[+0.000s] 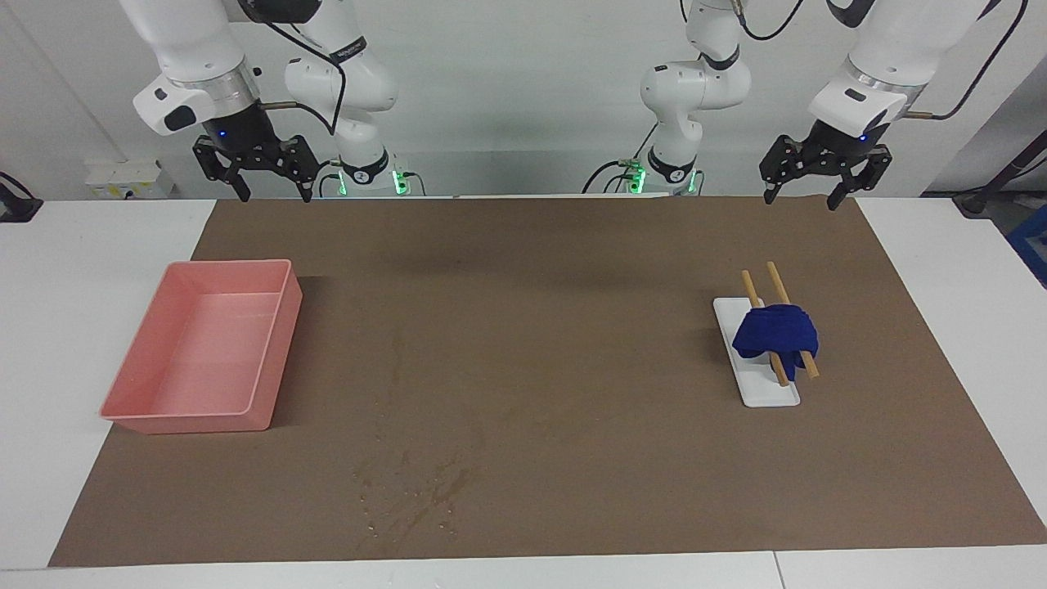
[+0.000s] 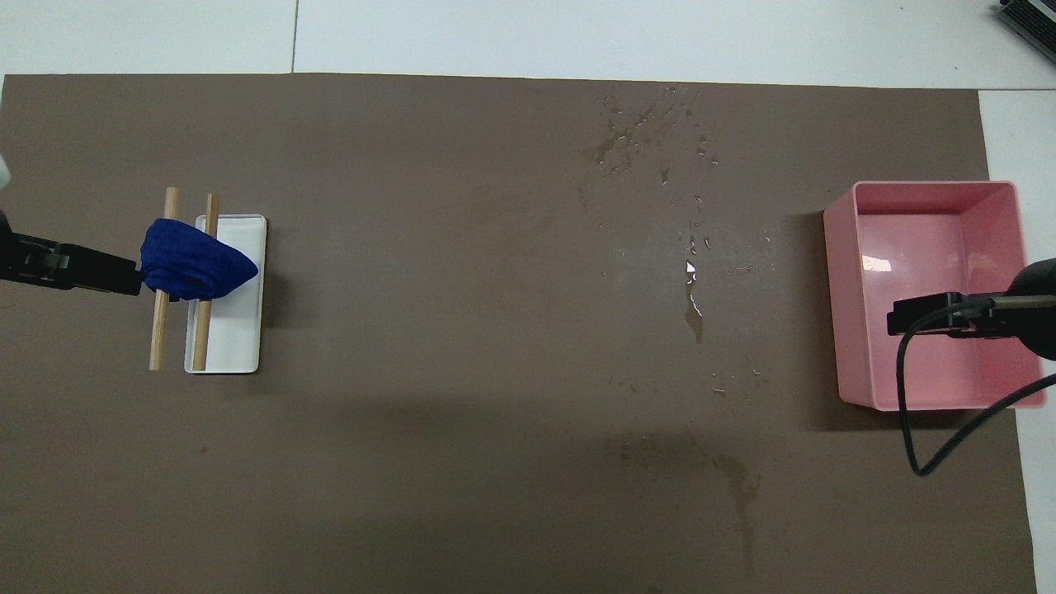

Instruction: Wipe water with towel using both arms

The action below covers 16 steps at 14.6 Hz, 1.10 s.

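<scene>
We go for the towel (image 1: 775, 330) on its tray (image 1: 769, 396) first. Our left gripper (image 1: 815, 193) and right gripper (image 1: 263, 183) hang high, fingers apart. We grab the towel's top, then rub the water (image 1: 413, 491).

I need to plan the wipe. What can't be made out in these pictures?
- Sticks' middles: the towel covers them in both views.
- White tray: partly under the towel.
- Water: its true edge, droplets too small.
- Both arms' upper links: cut off at the facing view's top edge.

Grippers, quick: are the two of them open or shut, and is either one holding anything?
Left gripper: open, holding nothing, up in the air at its own end of the table.
Right gripper: open, holding nothing, waiting up at its end.
</scene>
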Motion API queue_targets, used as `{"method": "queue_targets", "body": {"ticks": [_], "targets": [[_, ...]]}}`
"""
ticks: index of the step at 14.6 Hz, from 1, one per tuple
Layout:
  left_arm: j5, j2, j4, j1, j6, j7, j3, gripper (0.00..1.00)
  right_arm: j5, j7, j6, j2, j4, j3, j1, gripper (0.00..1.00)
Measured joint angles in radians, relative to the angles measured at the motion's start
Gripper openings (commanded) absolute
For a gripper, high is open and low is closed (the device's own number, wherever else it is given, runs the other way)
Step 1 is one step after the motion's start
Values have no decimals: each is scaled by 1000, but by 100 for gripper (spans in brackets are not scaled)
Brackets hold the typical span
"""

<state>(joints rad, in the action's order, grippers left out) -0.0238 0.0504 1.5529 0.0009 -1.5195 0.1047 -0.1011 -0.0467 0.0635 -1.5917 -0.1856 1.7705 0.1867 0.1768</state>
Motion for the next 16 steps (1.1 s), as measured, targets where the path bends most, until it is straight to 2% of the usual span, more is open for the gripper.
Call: {"method": "queue_targets", "body": {"ticks": [4, 8, 11, 14, 16], "targets": [[0, 0, 3, -1, -21, -7, 0, 100, 0, 0, 0, 0, 0, 0, 0, 100], [0, 1, 64, 10, -184, -17, 13, 100, 0, 0, 0, 0, 0, -1, 0, 100], [0, -3, 157, 58, -338, -25, 23, 100, 0, 0, 0, 0, 0, -1, 0, 100], [0, -17, 311, 91, -561, -35, 25, 100, 0, 0, 0, 0, 0, -1, 0, 100], [0, -35, 399, 97, -653, -43, 25, 99, 0, 0, 0, 0, 0, -1, 0, 100]]}}
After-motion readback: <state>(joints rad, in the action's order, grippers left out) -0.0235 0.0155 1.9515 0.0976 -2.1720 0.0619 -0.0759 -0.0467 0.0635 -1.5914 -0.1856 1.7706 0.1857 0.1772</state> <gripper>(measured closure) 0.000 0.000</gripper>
